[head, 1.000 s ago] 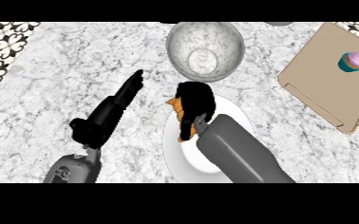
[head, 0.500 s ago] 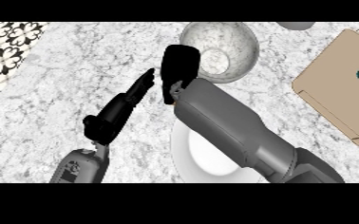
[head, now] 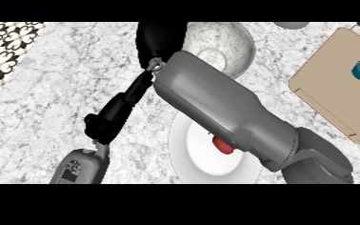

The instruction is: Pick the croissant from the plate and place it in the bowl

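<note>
Both robot hands: right (head: 160,40) beside bowl (head: 224,47); left (head: 112,117) straight.

Single head view, looked steeply down on the counter (head: 63,81) from above, close in. Right hand (head: 160,40) sat near the top edge, its forearm filling the centre; plate (head: 193,155) below it, bowl (head: 228,47) just right (no second view to overlap).
</note>
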